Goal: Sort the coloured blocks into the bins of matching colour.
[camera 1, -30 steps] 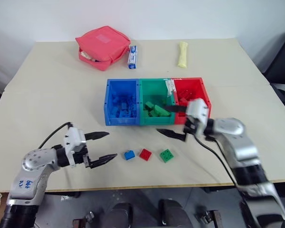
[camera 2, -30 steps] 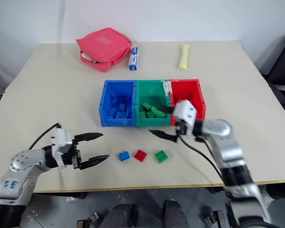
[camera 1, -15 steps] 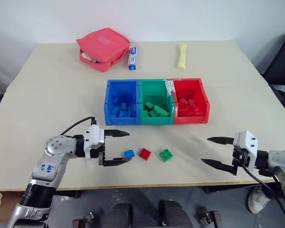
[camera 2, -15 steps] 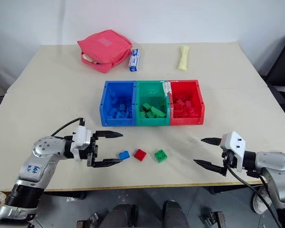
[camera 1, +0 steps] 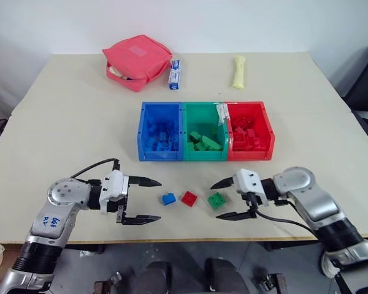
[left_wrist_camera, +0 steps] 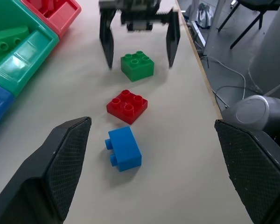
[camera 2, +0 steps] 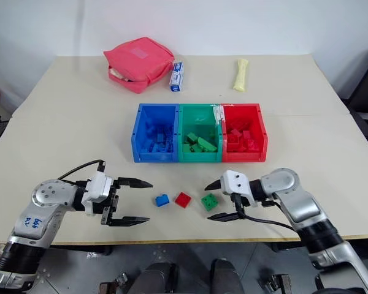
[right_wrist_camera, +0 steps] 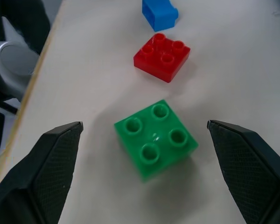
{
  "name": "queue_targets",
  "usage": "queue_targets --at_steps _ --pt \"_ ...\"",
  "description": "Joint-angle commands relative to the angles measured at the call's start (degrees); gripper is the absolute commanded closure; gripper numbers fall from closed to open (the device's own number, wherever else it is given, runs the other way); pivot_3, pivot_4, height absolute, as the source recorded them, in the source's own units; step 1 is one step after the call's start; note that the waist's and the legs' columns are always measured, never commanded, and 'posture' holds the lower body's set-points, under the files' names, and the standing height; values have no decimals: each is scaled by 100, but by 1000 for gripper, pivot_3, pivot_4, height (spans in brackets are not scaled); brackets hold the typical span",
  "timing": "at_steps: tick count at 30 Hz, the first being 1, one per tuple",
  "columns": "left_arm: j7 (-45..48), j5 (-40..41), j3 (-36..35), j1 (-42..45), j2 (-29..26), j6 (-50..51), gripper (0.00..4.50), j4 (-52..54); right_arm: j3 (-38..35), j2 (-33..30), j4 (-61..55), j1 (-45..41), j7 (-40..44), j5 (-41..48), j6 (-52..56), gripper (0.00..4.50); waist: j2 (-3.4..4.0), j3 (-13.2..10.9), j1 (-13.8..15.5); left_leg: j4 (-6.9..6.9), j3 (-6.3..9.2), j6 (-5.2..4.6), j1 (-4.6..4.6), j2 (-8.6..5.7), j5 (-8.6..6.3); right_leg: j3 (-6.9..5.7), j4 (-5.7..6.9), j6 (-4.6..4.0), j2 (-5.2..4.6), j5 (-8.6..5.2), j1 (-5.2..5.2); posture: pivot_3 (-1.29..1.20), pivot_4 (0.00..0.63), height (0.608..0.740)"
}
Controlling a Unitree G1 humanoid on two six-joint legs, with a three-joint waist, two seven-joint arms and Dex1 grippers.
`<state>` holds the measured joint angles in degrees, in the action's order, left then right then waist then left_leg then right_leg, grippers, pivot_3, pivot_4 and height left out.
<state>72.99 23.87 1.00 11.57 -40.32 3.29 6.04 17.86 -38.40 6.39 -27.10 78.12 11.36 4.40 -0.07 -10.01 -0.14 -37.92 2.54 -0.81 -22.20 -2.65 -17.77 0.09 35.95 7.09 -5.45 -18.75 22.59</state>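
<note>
Three loose blocks lie before your bins (camera 1: 206, 132). Your right gripper (camera 1: 228, 199) gapes empty around the green block (camera 1: 216, 200): probably light, rigid, slick; pinch its flat sides. Left gripper (camera 1: 146, 200) gapes empty.

Small box (camera 1: 175, 73) lettering — too small

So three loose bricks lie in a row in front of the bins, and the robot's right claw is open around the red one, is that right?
Not quite. The right gripper is open around the green brick, not the red brick, which lies in the middle of the row beside the blue brick. The right wrist view shows the green brick between that gripper's fingers. The bins stand behind the row.
</note>
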Motion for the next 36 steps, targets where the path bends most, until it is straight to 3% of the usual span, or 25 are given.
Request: queue_targets --at_steps 1,6,7,11,16,24,32,36 --pt "-78 103 -194 -117 -94 5 0 276 52 62 302 -162 272 -63 -342 928 0 0 -3 0 0 0 0 0 0 0 1 0 0 0 0 0 150 740" --pt "-192 197 -295 -137 -47 34 0 327 -110 60 314 -118 326 36 -430 2596 0 0 1 -2 1 0 0 0 0 -2 1 0 0 0 -1 0 150 740" --pt "-252 217 -309 -131 -12 62 0 351 -180 54 302 -93 278 47 -515 2720 0 0 2 -2 1 0 0 0 0 -2 1 0 0 0 -1 0 150 740" --pt "-797 420 -509 -165 303 309 0 491 -592 51 -80 -206 -5 351 -44 2725 2 -1 2 -2 -1 1 0 0 -1 0 1 0 0 0 -1 0 150 740" --pt "-1443 582 -933 -361 597 501 0 444 -1154 506 124 -1267 -1170 580 1215 2725 3 -2 -83 -4 -4 10 2 5 3 3 12 0 7 0 7 0 150 740" --pt "-1704 667 -1306 -560 587 582 0 408 -1156 1130 1909 -2692 -2711 -360 881 2725 3 -2 -73 2 -2 9 -5 -4 2 0 22 -3 -1 -1 20 0 150 740" --pt "-1753 637 -1285 -633 627 570 0 508 -1332 1259 1900 -2604 -2396 -150 692 112 3 -2 -114 1 -3 6 -19 -11 4 0 60 -3 -6 -1 41 0 150 740" --pt "-1621 644 -1312 -566 490 635 0 340 -1653 766 830 -1760 -1266 633 658 49 3 -2 -79 0 1 6 -19 -11 3 -2 61 -3 -6 -1 40 0 150 740"
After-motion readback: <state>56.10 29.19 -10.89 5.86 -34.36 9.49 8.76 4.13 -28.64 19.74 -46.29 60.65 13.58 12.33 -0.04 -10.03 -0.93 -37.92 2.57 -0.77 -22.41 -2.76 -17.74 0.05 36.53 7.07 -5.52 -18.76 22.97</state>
